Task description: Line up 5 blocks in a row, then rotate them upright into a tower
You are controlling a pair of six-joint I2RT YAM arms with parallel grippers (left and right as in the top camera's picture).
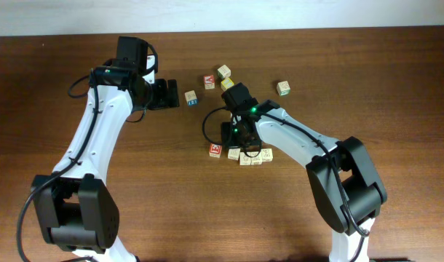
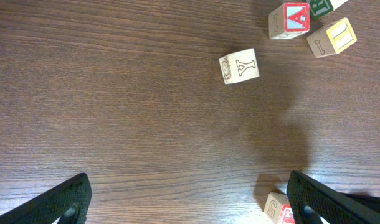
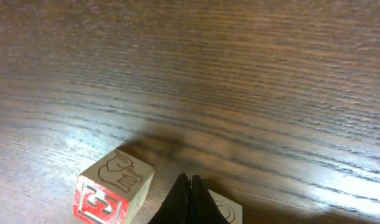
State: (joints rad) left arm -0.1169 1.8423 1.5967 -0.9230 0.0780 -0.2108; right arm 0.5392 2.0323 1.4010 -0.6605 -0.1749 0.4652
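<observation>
Fingers: my right gripper (image 3: 190,186) clenched, empty; left gripper (image 2: 187,177) splayed, empty.
Blocks: row of pale-wood alphabet cubes (image 1: 240,154) at my right fingertips, partly arm-hidden.
Writing: "A" on loose red-framed cube (image 2: 289,18).
Cut off: red-framed row cube (image 3: 112,190), letter unreadable.

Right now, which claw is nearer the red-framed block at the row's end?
Right. The right claw, shut, sits just beside the red-framed block; the left claw hangs open far off.

The closed right tool (image 3: 189,185) sits just beside a red-framed block (image 3: 113,188).
</observation>
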